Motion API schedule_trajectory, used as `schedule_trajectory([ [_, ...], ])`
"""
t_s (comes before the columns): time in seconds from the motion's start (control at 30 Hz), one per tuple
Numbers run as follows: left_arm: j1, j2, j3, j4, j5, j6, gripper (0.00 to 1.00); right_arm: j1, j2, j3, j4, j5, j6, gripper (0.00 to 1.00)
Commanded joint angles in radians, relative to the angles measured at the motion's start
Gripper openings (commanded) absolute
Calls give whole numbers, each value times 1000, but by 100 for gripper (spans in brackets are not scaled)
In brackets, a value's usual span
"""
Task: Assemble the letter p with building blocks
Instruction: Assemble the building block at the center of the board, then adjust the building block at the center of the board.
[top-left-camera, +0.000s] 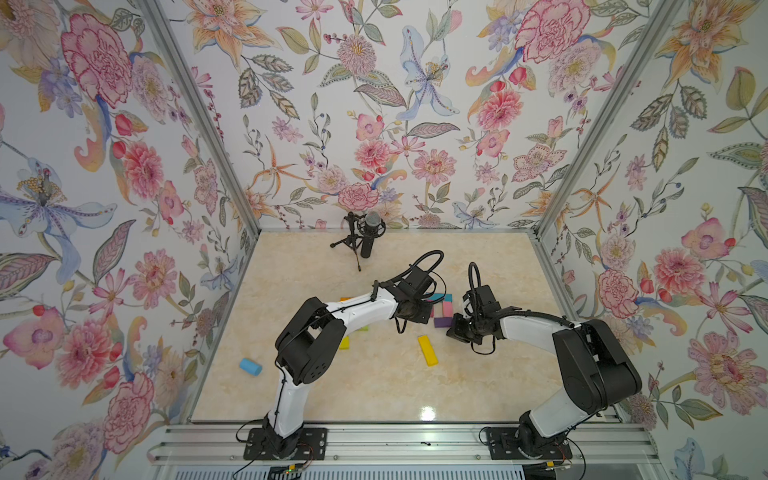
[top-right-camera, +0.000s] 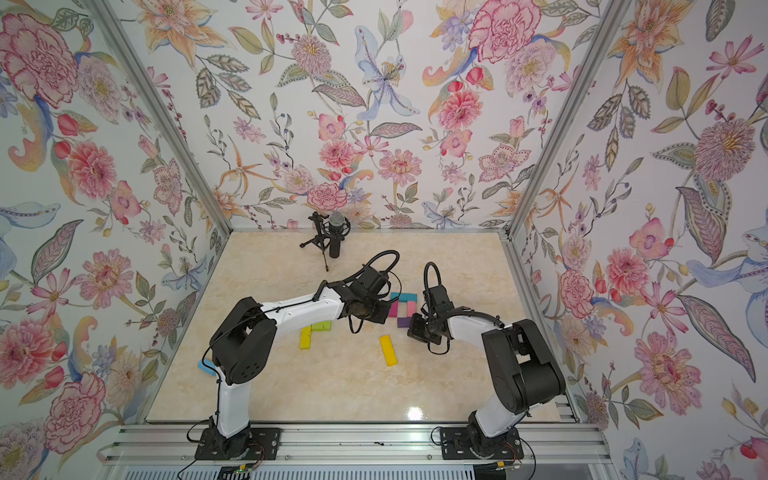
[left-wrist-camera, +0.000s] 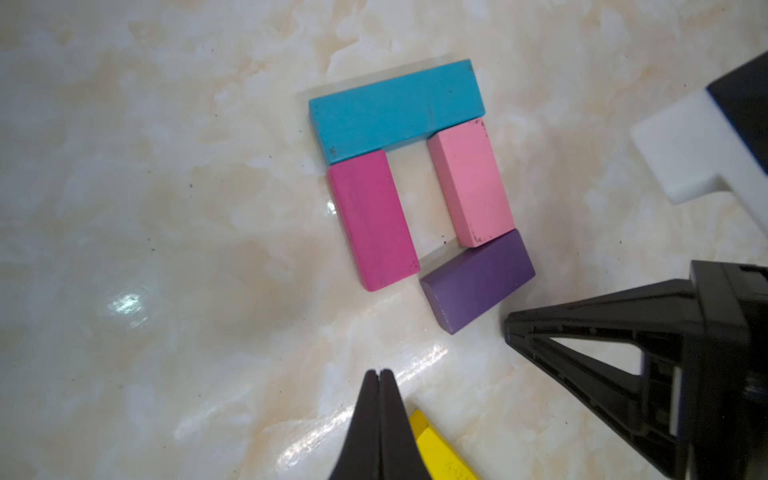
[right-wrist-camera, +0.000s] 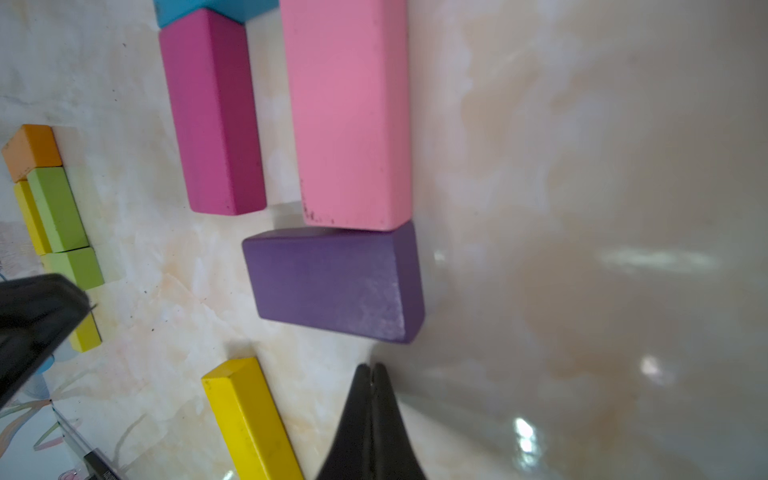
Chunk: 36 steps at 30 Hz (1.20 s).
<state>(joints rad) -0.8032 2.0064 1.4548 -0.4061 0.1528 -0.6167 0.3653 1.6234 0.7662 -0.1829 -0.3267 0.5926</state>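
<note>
In the left wrist view, several building blocks lie flat in a partial ring. A long teal block (left-wrist-camera: 395, 108) lies across the ends of a magenta block (left-wrist-camera: 372, 220) and a pink block (left-wrist-camera: 469, 183). A purple block (left-wrist-camera: 478, 280) lies skewed against the pink block's other end, its far corner just clear of the magenta one. My left gripper (left-wrist-camera: 379, 372) is shut and holds nothing, just short of the magenta block's near end. My right gripper (right-wrist-camera: 371, 365) is shut too, its tips close to the purple block (right-wrist-camera: 336, 286). A long yellow block (top-left-camera: 428, 350) lies loose between the grippers.
An orange block (right-wrist-camera: 31, 151), lime green blocks (right-wrist-camera: 56, 208) and a short yellow block (top-right-camera: 305, 336) lie grouped under the left arm. A black microphone on a tripod (top-left-camera: 370, 237) stands at the back. A light blue cylinder (top-left-camera: 250, 367) lies near the left wall.
</note>
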Motion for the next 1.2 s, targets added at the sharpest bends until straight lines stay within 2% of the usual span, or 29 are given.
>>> schedule_trajectory([
  [0.0, 21, -63, -50, -13, -50, -5, 0, 8, 47, 32, 7, 11, 20, 0],
  [0.33, 37, -142, -165, 0, -71, -22, 0, 44, 94, 75, 7, 8, 33, 0],
  [0.57, 42, -151, -191, 10, -61, -21, 0, 45, 46, 47, -2, 12, 48, 0],
  [0.87, 28, -197, -296, 25, 47, -16, 0, 27, -57, 35, -81, 18, 20, 0],
  [1.03, -30, -223, -340, 7, 67, -31, 0, 25, -85, -2, -90, 13, 18, 0],
  [1.17, -68, -240, -398, 59, 137, -59, 0, 36, -113, -33, -90, -15, 17, 0],
])
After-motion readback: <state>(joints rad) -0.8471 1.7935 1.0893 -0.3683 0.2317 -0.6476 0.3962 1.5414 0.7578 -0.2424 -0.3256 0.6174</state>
